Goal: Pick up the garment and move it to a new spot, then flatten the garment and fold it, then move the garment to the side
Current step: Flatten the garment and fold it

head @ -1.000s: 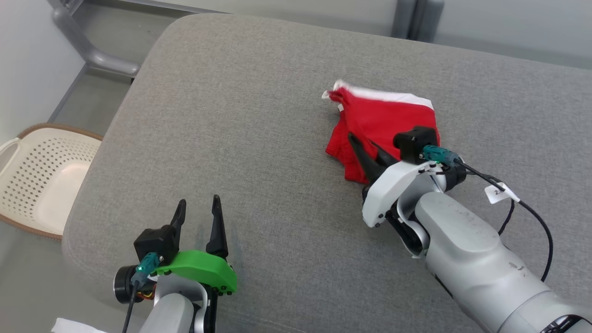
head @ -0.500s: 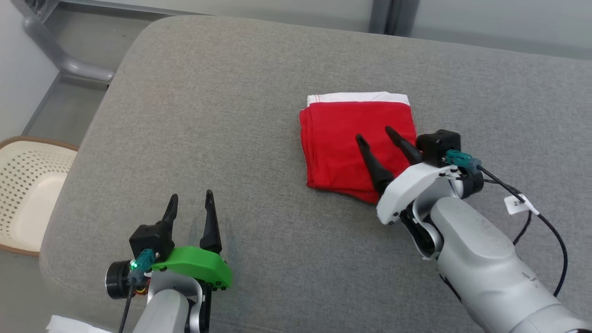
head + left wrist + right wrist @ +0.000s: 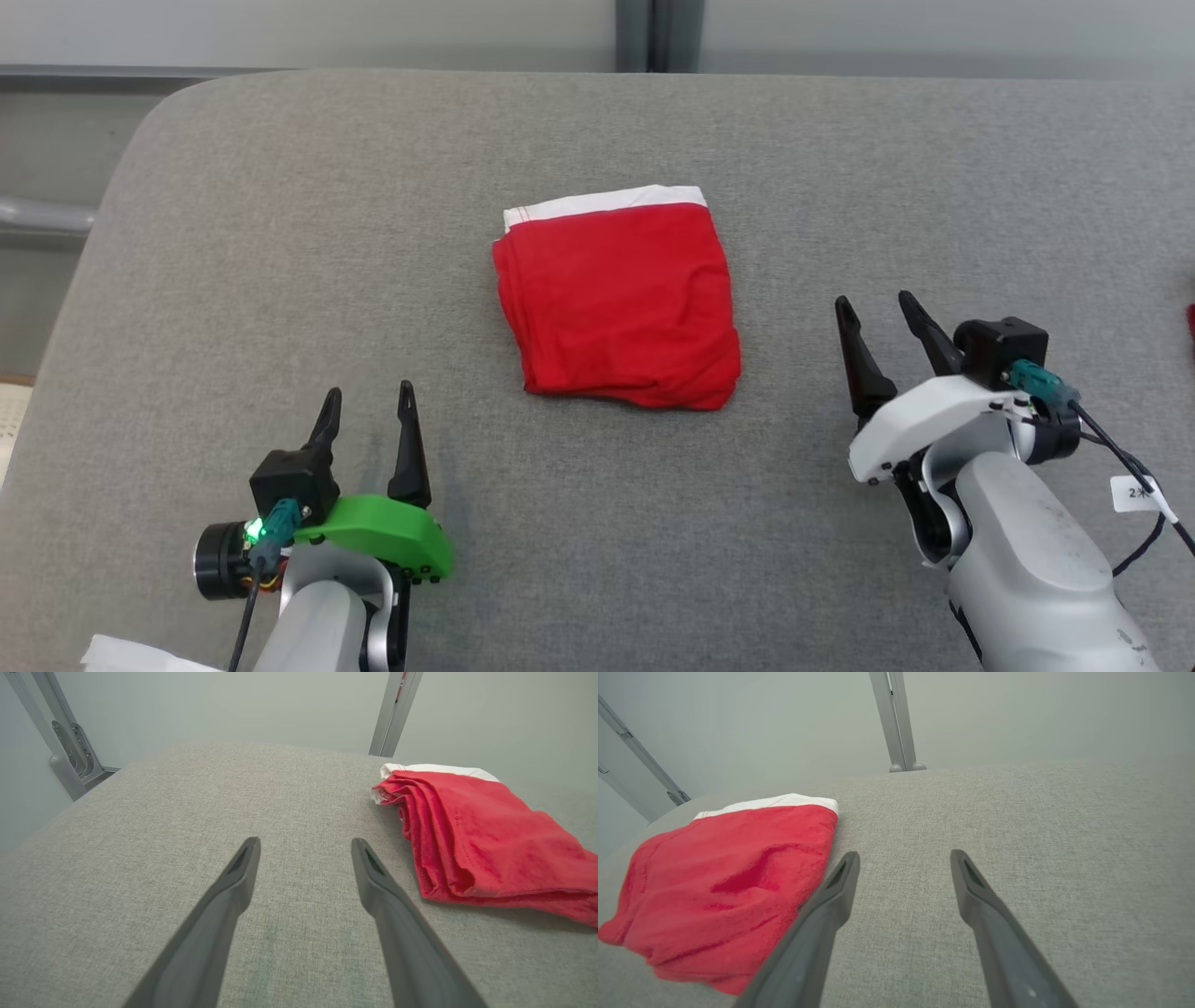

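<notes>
Garment (image 3: 616,299) lies folded in red square, white band at far edge, mid grey padded surface (image 3: 280,233). Left fingers (image 3: 408,448) spread, empty. Right fingers (image 3: 859,364) spread, empty, apart from cloth. Fold looks done. Likely next: reach for the other red garment at the right.

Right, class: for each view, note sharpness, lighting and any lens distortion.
Head view: evenly lit and sharp, with a thin shadow along the near edge of the garment. Left wrist view: wide-angle stretch makes the left gripper fingers loom, and the wall is hazy. Right wrist view: same stretch on the right gripper, wall washed out too.
</notes>
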Robot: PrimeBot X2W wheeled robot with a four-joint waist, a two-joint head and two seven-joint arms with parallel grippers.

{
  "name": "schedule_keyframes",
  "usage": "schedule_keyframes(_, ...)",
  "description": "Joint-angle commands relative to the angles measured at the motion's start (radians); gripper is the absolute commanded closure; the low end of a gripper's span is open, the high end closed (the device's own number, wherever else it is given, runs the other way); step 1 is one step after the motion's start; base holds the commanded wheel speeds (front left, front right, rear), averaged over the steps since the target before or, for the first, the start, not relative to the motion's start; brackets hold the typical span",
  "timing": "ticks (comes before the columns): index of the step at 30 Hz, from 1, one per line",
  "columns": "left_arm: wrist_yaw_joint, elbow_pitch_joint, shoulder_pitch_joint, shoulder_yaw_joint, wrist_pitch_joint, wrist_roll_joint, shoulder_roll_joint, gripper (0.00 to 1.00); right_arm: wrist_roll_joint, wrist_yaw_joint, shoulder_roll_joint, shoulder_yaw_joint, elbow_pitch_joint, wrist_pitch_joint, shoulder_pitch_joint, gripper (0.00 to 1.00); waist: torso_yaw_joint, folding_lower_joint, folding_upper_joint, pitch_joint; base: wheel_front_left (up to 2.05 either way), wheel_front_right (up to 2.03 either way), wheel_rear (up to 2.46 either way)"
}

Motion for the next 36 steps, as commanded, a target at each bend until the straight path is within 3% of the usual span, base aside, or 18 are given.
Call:
schedule_keyframes(1,-0.001,0.002,0.005,0.013,0.001,0.005,0.006,0.0,-0.015,0.0,0.005,-0.017,-0.01,-0.002,0.026,0.0,-0.046,0.0,0.0,-0.012,0.0,0.0,0.0)
schedule_keyframes(6,-0.011,0.002,0.024,0.02,0.001,0.038,0.005,0.0,-0.054,0.0,0.021,-0.096,-0.042,-0.002,0.087,0.0,-0.08,0.0,0.0,-0.029,0.0,0.0,0.0)
schedule_keyframes(16,-0.017,0.01,0.058,0.05,0.001,0.078,0.005,0.0,-0.103,0.0,0.049,-0.158,-0.1,-0.002,0.179,0.0,-0.112,0.0,0.0,-0.069,0.0,0.0,0.0)
schedule_keyframes(36,-0.022,-0.003,0.173,0.099,0.001,0.1,0.006,0.0,-0.084,0.0,0.06,-0.141,-0.133,-0.002,0.307,0.0,-0.108,0.0,0.0,-0.174,0.0,0.0,0.0)
